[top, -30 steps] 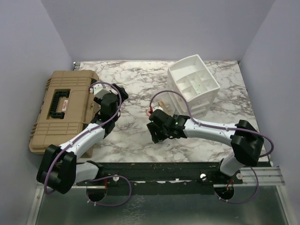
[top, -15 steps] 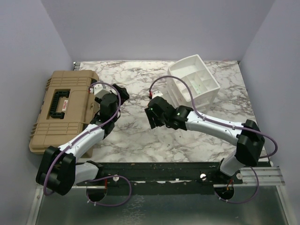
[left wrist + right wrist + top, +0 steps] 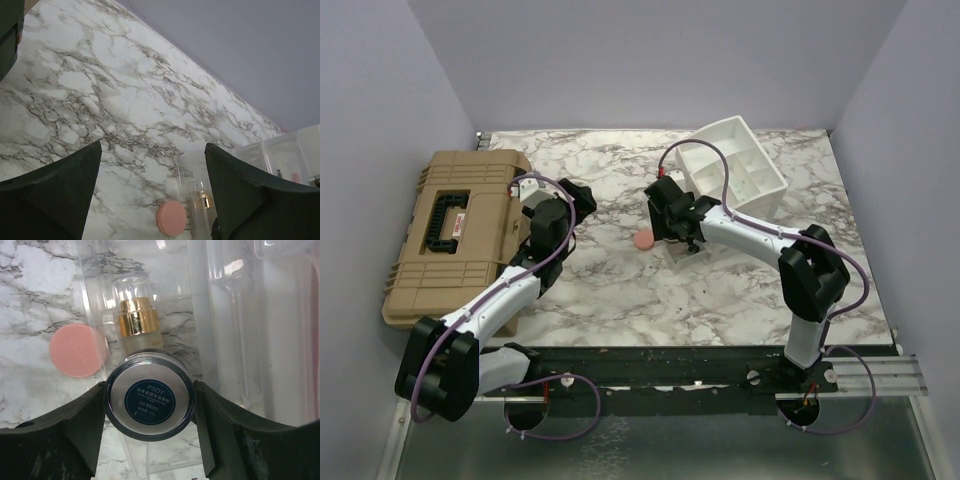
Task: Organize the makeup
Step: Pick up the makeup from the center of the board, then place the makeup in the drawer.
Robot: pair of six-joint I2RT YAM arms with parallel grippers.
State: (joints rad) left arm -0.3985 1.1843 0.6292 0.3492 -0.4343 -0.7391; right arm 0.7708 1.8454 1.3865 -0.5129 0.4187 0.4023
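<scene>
**Item 1: round blue compact** (image 3: 149,405). A squat round jar with a dark rim, a silvery lid and a dark blue round label printed in white. The right gripper (image 3: 149,395) pinches it, one matte black finger against each side of the rim. It sits over a clear-walled compartment at the near side of the organizer. Whether it rests on the plastic or hangs above it cannot be told.

**Item 2: small bottle** (image 3: 136,322). A pale translucent body with a shiny gold collar and a clear domed cap. It lies inside the same clear compartment, just beyond the compact.

**Item 3: pink round puff** (image 3: 644,240). A flat, matte salmon disc lying on the table, just beside the outer wall of the compartment.

**Item 4: left gripper** (image 3: 153,150). Dark, wedge-shaped fingers spread wide with nothing between them. It is poised over bare table near the case, well apart from the makeup.

**Item 5: white compartmented organizer** (image 3: 745,165). Glossy moulded plastic divided into square cells, set at an angle on the far right of the table.

**Item 6: tan hard case** (image 3: 420,260). A ribbed lid with a black handle, closed, at the left edge.

**Setting:** a marble-patterned table (image 3: 620,290), white with grey veining and smooth. Plain pale lavender walls (image 3: 650,60) stand on three sides.
</scene>
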